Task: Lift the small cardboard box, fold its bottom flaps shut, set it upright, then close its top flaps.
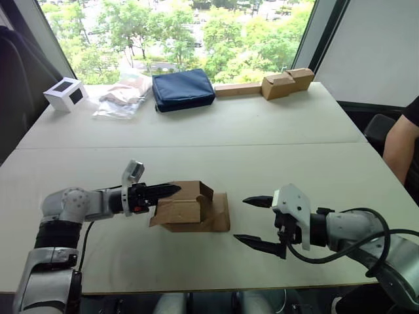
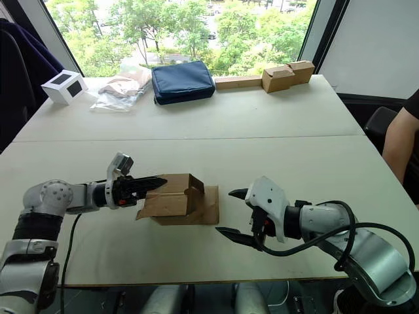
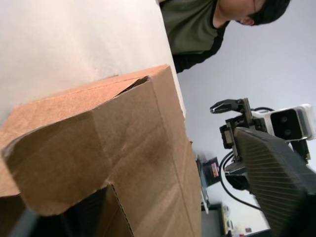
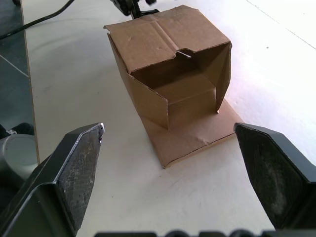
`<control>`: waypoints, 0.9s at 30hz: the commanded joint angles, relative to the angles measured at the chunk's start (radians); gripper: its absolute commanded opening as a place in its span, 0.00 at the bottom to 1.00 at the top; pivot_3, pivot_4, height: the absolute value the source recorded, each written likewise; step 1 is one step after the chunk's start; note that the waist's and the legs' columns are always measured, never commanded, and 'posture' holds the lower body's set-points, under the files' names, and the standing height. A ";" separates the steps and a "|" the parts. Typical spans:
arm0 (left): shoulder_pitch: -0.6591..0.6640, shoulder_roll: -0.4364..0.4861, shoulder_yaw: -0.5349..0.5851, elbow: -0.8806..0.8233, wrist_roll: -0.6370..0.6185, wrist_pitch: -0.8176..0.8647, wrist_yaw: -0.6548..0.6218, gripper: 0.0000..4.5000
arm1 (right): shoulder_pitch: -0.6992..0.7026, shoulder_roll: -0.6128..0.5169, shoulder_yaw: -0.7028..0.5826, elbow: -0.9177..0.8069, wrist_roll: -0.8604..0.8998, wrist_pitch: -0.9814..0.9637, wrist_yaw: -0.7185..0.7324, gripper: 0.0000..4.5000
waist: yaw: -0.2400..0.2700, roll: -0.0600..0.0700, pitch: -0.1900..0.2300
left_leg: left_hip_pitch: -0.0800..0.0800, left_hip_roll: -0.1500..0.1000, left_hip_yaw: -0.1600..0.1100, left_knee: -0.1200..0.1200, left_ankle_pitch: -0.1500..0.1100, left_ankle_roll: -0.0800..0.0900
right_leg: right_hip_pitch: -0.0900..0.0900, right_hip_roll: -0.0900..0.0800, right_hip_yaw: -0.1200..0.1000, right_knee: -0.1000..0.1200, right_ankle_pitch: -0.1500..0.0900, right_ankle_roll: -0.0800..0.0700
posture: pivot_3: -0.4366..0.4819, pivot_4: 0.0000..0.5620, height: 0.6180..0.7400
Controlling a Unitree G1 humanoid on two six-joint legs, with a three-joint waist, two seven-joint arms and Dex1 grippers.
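1. The left gripper (image 1: pixel 171 190) is seen pressed against the top of the small cardboard box (image 1: pixel 190 206); its fingers are parted; whether they are closing cannot be told.
2. The right gripper (image 1: pixel 256 222) is held wide open, with nothing between its two black fingers (image 4: pixel 79 170). It is held apart from the box, its tips pointed at the box's open end.
3. The small cardboard box is found lying on its side on the table (image 1: pixel 262 150), between the two grippers. One flap (image 4: pixel 195 136) is spread flat on the table toward the right gripper, and two side flaps are turned partly inward over the open mouth.
4. Well beyond the grippers, at the far edge by the window, a white cube with a black face (image 1: pixel 65 93), a clear plastic bag (image 1: pixel 121 98), a dark blue pouch (image 1: pixel 182 89) and paler tan cardboard boxes (image 1: pixel 287 82) are lined up.
5. A person's arm (image 1: pixel 399 147) is seen at the table edge past the right gripper.
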 commanded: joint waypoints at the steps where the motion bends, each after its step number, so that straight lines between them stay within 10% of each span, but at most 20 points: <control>1: -0.027 0.001 -0.004 0.002 0.009 -0.012 -0.036 0.49 | -0.004 -0.006 -0.014 -0.016 -0.002 -0.014 -0.002 1.00 | 0.000 0.000 0.000 | 0.000 0.000 0.000 0.000 0.000 0.000 | 0.000 0.000 0.000 0.000 0.000 0.000 | 0.48 0.27 0.98; 6: -0.018 0.006 -0.005 -0.016 0.013 -0.006 -0.054 0.05 | -0.001 -0.003 -0.017 -0.021 0.005 -0.004 -0.013 1.00 | 0.000 0.000 0.000 | 0.000 0.000 0.000 0.000 0.000 0.000 | 0.000 0.000 0.000 0.000 0.000 0.000 | 0.48 0.27 0.98; 19: -0.086 0.079 0.069 -0.151 0.022 -0.178 -0.118 0.05 | -0.146 0.204 -0.144 0.116 0.195 0.041 -0.172 1.00 | -0.001 0.000 0.000 | 0.000 0.001 0.000 0.000 0.000 -0.001 | 0.000 -0.001 0.000 0.000 0.000 0.000 | 0.48 0.27 0.98; 27: -0.296 0.147 0.043 -0.108 0.082 -0.318 -0.216 0.04 | -0.349 0.489 -0.157 0.271 0.225 0.003 -0.415 0.46 | -0.004 0.000 0.000 | 0.000 0.000 0.000 -0.001 0.003 -0.005 | -0.001 0.000 0.000 0.001 0.000 0.000 | 0.48 0.27 0.98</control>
